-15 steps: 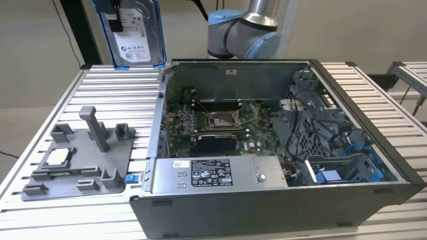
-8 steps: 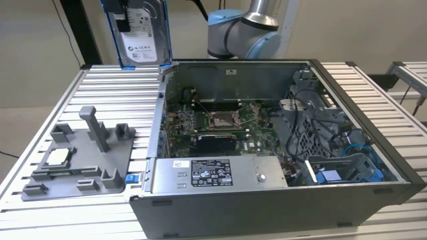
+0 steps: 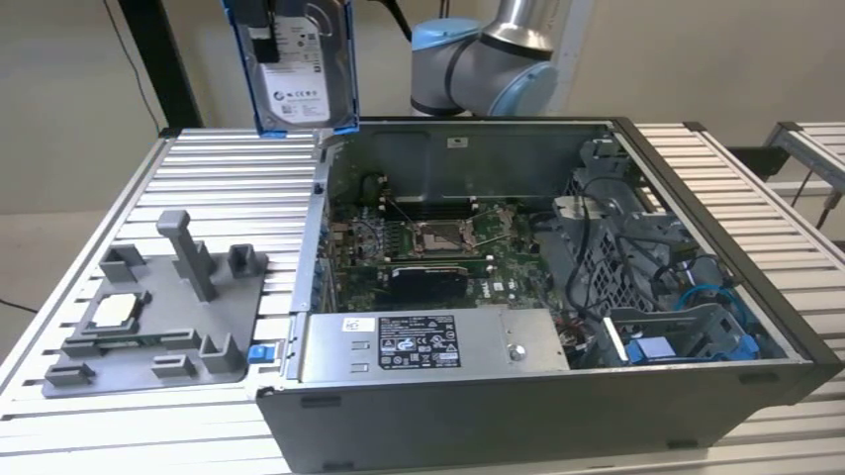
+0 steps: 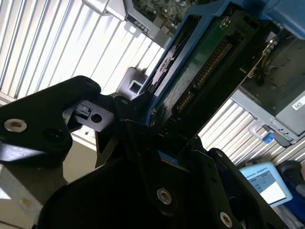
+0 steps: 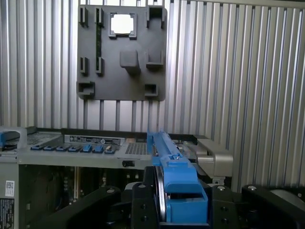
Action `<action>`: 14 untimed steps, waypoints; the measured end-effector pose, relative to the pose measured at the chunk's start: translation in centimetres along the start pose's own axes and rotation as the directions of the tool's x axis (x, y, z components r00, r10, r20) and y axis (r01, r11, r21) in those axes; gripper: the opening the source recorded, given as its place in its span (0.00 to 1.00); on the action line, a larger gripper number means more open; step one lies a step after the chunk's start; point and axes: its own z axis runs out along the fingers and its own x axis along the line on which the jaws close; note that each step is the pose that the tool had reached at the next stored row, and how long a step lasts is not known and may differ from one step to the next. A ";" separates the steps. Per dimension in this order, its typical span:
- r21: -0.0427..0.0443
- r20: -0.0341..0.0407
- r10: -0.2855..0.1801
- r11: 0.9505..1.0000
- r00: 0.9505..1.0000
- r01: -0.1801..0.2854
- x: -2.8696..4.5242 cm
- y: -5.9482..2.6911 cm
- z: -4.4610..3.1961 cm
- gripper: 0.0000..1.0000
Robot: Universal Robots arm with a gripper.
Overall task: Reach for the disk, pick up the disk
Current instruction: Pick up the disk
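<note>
Above the rear corner of the open computer case (image 3: pixel 528 416), on the exterior view's left, the disk (image 3: pixel 301 69) hangs upright and clear of everything under it, with its white label facing the camera and its blue carrier framing the sides. The gripper (image 5: pixel 178 210) is closed on it. In the first wrist view black fingers (image 5: pixel 143 205) press in on either side of the carrier's blue edge, and in the second wrist view the disk runs straight out of the black gripper body.

That second wrist view alone gives the disk's underside – a green circuit board with a row of contacts. It also catches a handheld screen unit (image 4: pixel 264 183) lying beyond the case. The first wrist view looks down past the carrier's edge onto the case's top rim and the ribbed bench (image 3: pixel 225 168) beyond. The exterior view adds the arm (image 3: pixel 496 54) standing behind the case, and the case's interior – motherboard, cables and a labelled power supply box (image 3: pixel 422 341) along the front wall.

By count: one disk, one case and one arm. One grey fixture plate (image 3: pixel 165 307) lies on the bench beside the case at the exterior view's left, carrying one square silver chip (image 3: pixel 113 310).
</note>
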 end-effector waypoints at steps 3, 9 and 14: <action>0.000 0.000 0.000 1.000 1.000 0.000 0.02 -0.62 0.00 0.00; 0.000 0.000 0.000 1.000 1.000 0.000 0.05 -1.81 0.00 0.00; 0.000 0.000 0.000 1.000 1.000 0.000 0.08 -2.80 0.00 0.00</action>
